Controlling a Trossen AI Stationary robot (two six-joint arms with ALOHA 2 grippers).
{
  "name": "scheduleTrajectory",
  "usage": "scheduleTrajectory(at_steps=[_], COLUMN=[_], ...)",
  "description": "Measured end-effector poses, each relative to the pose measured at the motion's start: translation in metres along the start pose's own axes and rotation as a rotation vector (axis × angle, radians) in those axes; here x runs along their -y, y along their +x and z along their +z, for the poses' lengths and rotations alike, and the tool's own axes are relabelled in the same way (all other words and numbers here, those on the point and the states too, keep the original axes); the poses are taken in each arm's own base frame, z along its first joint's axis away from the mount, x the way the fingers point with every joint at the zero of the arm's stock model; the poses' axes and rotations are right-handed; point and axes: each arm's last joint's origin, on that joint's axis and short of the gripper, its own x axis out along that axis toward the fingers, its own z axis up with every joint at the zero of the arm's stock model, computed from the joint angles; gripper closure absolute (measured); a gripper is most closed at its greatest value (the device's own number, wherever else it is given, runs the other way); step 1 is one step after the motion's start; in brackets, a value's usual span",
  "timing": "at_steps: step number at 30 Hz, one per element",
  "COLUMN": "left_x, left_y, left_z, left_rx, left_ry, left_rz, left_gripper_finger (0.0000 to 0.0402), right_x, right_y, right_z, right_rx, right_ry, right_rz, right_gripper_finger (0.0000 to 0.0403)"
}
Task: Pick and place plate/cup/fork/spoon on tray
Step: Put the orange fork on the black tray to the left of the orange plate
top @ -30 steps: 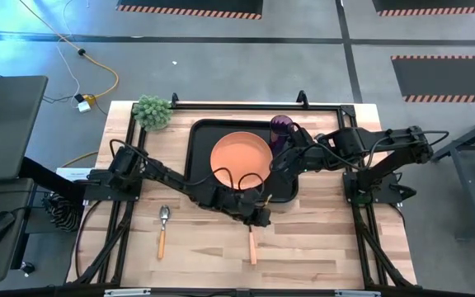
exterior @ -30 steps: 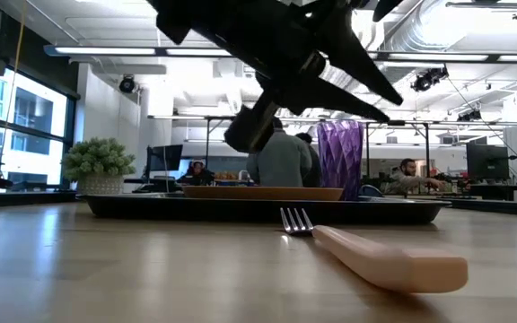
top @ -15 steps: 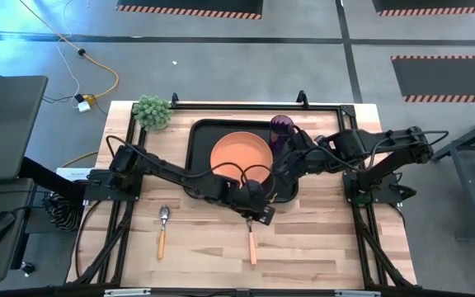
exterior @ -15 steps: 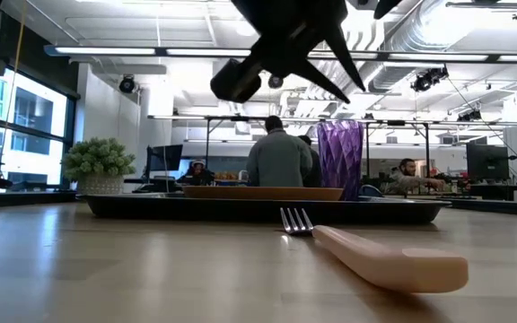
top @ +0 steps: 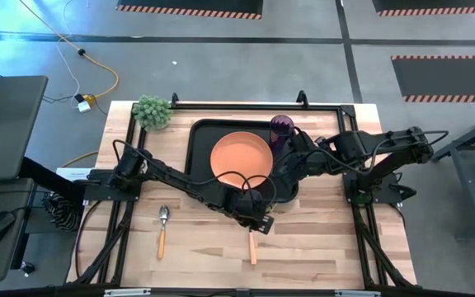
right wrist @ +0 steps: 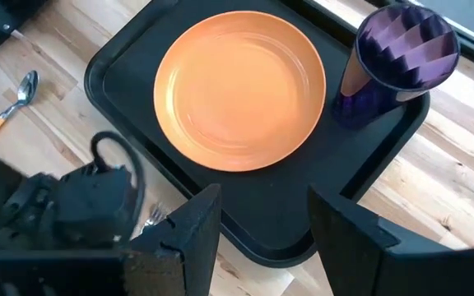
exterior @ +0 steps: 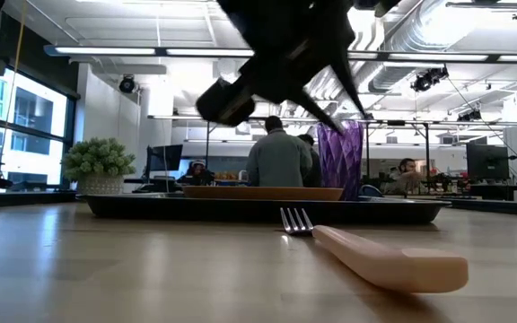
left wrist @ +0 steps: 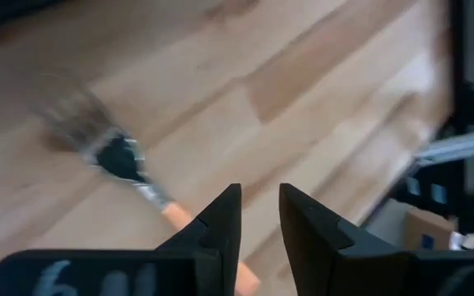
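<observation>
Tray (top: 198, 136) of black plastic sits in the upper middle of the high view, and two things are in it: the orange plate (top: 242, 157) lies flat across its centre, and the purple cup (top: 281, 129) stands upright in its upper right corner, just beside the plate's rim. In the right wrist view the same load shows clearly, plate (right wrist: 239, 89) filling most of the tray (right wrist: 113, 56) and cup (right wrist: 395, 57) standing at the upper right.

Outside the tray, on the bare wooden table (top: 320, 247), the fork (top: 251, 245) lies below the tray near the lower centre of the high view, handle pointing down the frame. In the low view it lies in the foreground, tines (exterior: 295, 220) toward the tray (exterior: 258, 208). The spoon (top: 162, 228) lies well apart at the lower left. A small potted plant (top: 152, 111) stands at the table's upper left corner.

The left gripper (top: 260, 218) hangs over the fork's tine end, just below the tray's lower edge; in the left wrist view its fingers (left wrist: 220, 226) stand a little apart with nothing between them, the fork (left wrist: 134, 168) beneath. The right gripper (top: 280, 175) hovers over the tray's right side, fingers (right wrist: 194, 226) partly open and empty.
</observation>
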Motion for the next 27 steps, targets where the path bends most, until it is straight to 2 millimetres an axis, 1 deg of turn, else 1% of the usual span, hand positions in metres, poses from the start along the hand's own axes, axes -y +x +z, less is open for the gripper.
scheduleTrajectory(at_steps=[5, 10, 15, 20, 24, 27], left_x=[0.002, 0.003, -0.001, -0.005, -0.006, -0.010], left_y=[0.000, 0.002, 0.013, 0.020, 0.020, 0.022], left_z=[-0.003, -0.013, -0.020, -0.027, -0.031, -0.034], left_rx=[-0.002, -0.014, -0.045, -0.094, -0.106, -0.114], left_ry=[0.006, 0.015, 0.001, -0.022, -0.036, -0.057], left_rz=[-0.013, -0.006, 0.015, 0.044, 0.057, 0.099], left_gripper_finger=[0.0301, 0.0286, 0.0282, 0.0281, 0.0281, 0.0281], right_x=[0.000, 0.000, 0.000, 0.000, 0.000, 0.000], right_y=[0.000, 0.000, 0.000, 0.000, 0.000, 0.000], right_z=[0.000, 0.000, 0.000, 0.000, 0.000, 0.000], right_rx=[0.009, 0.009, 0.011, 0.011, 0.011, 0.010], right_ry=[0.000, -0.002, 0.003, 0.003, 0.004, 0.003], right_rz=[-0.006, -0.007, -0.008, -0.008, -0.008, -0.008], right_gripper_finger=[0.0230, 0.0230, 0.0230, 0.0230, 0.0230, 0.0230])
